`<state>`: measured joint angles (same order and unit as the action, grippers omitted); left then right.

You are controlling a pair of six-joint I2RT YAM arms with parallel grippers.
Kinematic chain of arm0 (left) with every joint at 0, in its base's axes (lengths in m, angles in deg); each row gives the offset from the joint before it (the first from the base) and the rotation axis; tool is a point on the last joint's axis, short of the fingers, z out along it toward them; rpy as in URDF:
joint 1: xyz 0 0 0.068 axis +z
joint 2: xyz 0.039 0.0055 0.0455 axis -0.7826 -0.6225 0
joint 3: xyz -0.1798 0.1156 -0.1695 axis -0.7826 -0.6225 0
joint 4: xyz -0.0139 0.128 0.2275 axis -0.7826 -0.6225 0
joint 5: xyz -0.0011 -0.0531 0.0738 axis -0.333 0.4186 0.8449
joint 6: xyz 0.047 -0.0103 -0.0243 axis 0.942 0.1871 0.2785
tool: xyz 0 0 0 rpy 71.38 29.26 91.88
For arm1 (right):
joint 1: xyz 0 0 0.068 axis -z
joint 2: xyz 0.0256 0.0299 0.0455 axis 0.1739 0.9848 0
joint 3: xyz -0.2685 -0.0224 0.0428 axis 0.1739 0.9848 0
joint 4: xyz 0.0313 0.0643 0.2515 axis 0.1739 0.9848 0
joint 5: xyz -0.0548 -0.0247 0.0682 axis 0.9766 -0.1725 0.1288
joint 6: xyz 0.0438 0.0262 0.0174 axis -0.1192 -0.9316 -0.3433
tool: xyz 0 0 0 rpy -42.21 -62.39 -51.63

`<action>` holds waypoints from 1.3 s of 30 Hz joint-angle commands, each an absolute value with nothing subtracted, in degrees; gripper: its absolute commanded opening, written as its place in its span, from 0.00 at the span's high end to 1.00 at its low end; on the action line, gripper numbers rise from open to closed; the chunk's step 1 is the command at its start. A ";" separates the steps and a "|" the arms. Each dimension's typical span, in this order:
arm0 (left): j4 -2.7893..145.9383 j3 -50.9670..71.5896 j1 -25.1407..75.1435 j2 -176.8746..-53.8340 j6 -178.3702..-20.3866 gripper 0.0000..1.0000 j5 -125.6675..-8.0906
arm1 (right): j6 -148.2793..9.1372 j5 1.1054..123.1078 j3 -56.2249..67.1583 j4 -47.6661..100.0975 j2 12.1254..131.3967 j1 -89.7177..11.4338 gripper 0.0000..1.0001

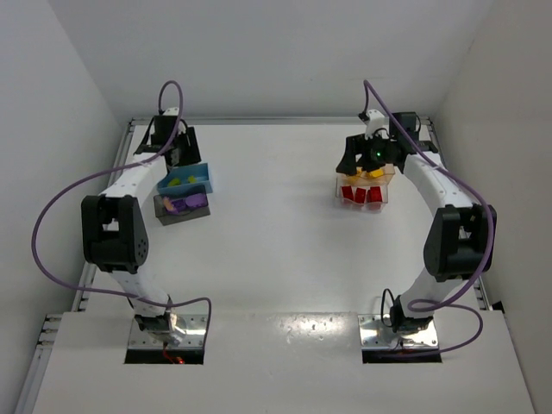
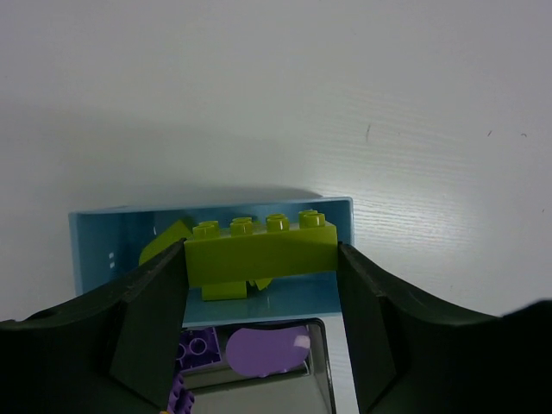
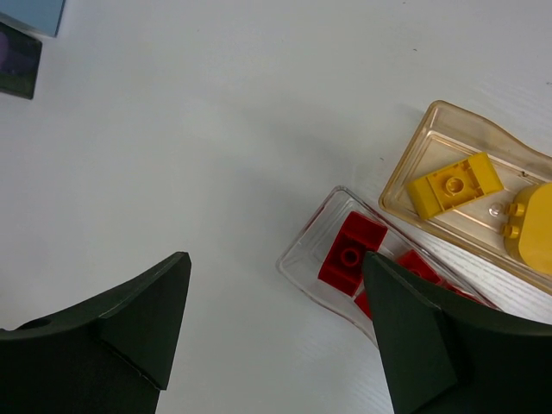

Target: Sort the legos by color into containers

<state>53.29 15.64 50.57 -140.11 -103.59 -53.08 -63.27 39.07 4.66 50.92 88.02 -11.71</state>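
Fingers (image 2: pixel 159 293) of the left gripper (image 2: pixel 260 267) clamp a lime green lego (image 2: pixel 259 250) by its 2 ends and hang it over the blue tub (image 2: pixel 103 246), where another lime piece (image 2: pixel 164 243) lies. Purple legos (image 2: pixel 263 352) sit in the dark tub (image 2: pixel 315 379) just beside. The colour matches, so letting go looks like the next move. The right gripper (image 3: pixel 274 285) stands wide with nothing between its fingers, above the bare surface (image 3: pixel 216 129). It is beside the clear tub (image 3: pixel 297 246) of red legos (image 3: pixel 349 254) and the amber tub (image 3: pixel 405 164) holding yellow ones (image 3: pixel 454 183).

Pale blue tub (image 2: pixel 103 246), lime-green lego (image 2: pixel 259 254), purple legos (image 2: pixel 266 349), red legos (image 3: pixel 352 252), yellow legos (image 3: pixel 454 183), white table (image 3: pixel 216 129)
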 commanded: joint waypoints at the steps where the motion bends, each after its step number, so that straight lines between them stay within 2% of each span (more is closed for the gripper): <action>1: 52.16 17.33 50.62 -140.84 -104.41 0.68 -53.61 | -63.46 38.19 2.44 49.17 87.62 -12.12 0.19; 4: 51.54 16.80 50.62 -140.85 -104.41 0.64 -54.14 | -63.46 38.81 2.44 49.17 87.62 -12.12 0.19; 7: 50.32 16.80 50.62 -140.85 -104.41 0.44 -54.14 | -63.46 38.81 2.44 49.17 88.15 -12.12 0.18; 9: 49.61 16.80 50.62 -141.37 -104.41 0.27 -54.14 | -63.46 38.81 2.44 49.17 88.15 -12.12 0.18; 11: 49.61 16.80 50.62 -141.37 -104.41 0.00 -54.14 | -63.46 39.33 2.44 49.17 88.15 -12.12 0.18; 16: 49.61 17.33 49.40 -136.81 -105.03 0.00 -57.47 | -64.68 39.34 2.96 47.42 87.62 -12.12 0.17; 22: 50.75 19.35 41.59 -132.06 -100.38 0.00 -60.47 | -65.22 39.34 2.44 46.36 87.01 -12.12 0.16; 26: 49.70 19.63 31.32 -132.06 -95.98 0.00 -59.41 | -66.62 36.62 0.86 46.36 87.01 -12.12 0.01; 29: 49.70 17.26 26.04 -132.06 -95.97 0.00 -60.02 | -67.24 35.29 0.86 46.89 87.01 -12.99 0.01; 33: 49.70 14.70 22.07 -134.25 -98.08 0.00 -58.63 | -66.01 40.30 6.02 46.81 84.73 -15.19 0.01; 39: 49.70 14.17 21.44 -139.43 -100.72 0.00 -56.69 | -64.95 44.00 12.28 46.80 80.52 -15.20 0.01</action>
